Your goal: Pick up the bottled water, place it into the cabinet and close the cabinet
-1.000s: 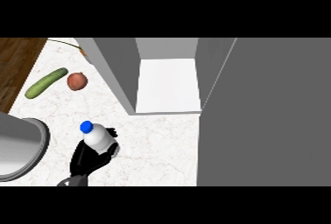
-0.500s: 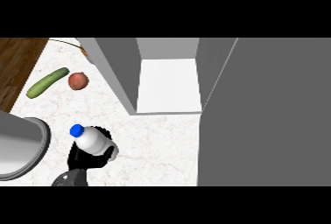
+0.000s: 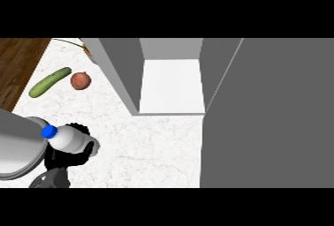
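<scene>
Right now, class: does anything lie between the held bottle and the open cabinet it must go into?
Nothing visible does. The left hand holds the bottled water over bare counter; the cabinet stands open ahead to the right. The cucumber and onion lie off to the side.

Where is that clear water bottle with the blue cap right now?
In the head view's lower left, the clear water bottle with the blue cap is held in the black left hand, beside the large grey round pot, left of the open cabinet.
</scene>
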Robot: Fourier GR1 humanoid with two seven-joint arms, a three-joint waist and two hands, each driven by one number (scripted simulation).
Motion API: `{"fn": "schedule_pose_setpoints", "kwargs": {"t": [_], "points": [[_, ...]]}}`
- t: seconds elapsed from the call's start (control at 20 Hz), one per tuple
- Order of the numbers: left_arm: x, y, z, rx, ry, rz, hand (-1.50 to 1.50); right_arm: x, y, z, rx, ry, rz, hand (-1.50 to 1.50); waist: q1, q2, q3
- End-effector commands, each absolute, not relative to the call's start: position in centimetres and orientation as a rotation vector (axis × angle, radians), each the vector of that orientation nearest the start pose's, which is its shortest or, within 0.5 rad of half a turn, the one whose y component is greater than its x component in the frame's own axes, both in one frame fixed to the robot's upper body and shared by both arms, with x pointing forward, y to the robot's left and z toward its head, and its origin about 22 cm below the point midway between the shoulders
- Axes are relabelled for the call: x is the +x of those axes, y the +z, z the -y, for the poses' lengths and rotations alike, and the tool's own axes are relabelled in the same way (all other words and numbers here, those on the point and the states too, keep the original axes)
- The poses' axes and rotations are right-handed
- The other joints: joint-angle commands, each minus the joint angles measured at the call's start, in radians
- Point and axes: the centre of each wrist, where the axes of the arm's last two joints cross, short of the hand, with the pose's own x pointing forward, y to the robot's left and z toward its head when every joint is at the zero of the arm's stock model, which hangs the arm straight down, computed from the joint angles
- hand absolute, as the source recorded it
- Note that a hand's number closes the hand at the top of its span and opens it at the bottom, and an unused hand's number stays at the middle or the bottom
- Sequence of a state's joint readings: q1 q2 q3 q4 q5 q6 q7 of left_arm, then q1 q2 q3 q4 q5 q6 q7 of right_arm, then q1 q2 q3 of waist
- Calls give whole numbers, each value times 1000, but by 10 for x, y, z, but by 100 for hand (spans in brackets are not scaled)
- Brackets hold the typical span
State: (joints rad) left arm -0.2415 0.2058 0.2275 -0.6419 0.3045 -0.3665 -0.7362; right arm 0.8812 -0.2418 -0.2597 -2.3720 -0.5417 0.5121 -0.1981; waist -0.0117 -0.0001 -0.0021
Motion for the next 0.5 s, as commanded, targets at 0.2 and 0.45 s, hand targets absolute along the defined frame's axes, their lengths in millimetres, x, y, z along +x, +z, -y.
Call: {"fn": "schedule_pose_setpoints", "kwargs": {"t": [0.2, 0.45], "points": [[259, -108, -289, -264, 227, 1716, 150, 33, 151, 302, 207, 95, 1912, -150, 12, -5, 2], [277, -79, -241, -285, 166, 1757, 150, 37, 149, 309, 201, 116, 1897, -150, 22, -7, 3]]}}
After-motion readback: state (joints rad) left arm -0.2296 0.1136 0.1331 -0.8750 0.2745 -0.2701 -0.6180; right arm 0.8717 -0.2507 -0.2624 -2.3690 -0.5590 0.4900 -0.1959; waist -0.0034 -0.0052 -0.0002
